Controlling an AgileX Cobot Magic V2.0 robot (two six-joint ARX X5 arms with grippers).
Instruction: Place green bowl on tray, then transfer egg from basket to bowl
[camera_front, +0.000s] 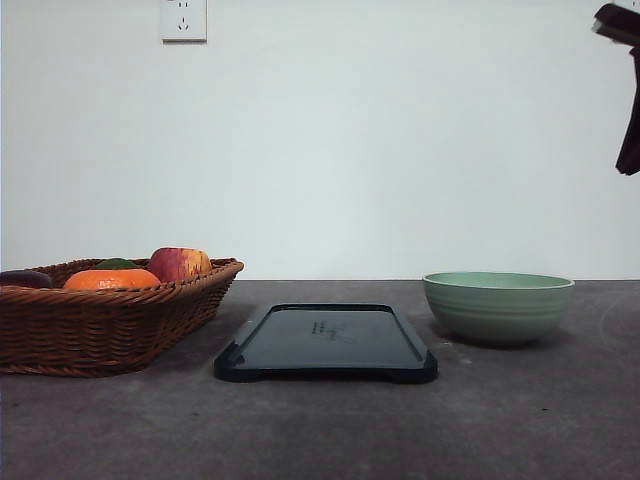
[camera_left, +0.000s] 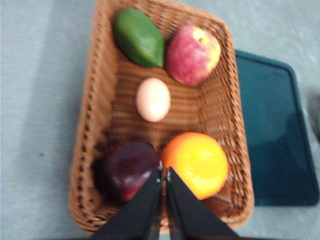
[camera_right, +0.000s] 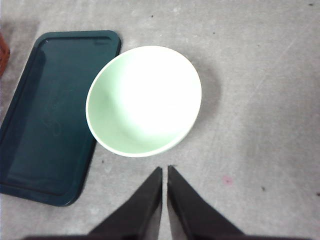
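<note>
Black tray foremost, basket cut off left, egg inside

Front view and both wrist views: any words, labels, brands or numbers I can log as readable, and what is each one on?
No text can be read in these pictures.
Tray: small faint marks near the middle of its surface in the front view, too small to read.
Wall socket: no legible marking.
Green bowl, basket and the fruit in it: no lettering seen.
</note>
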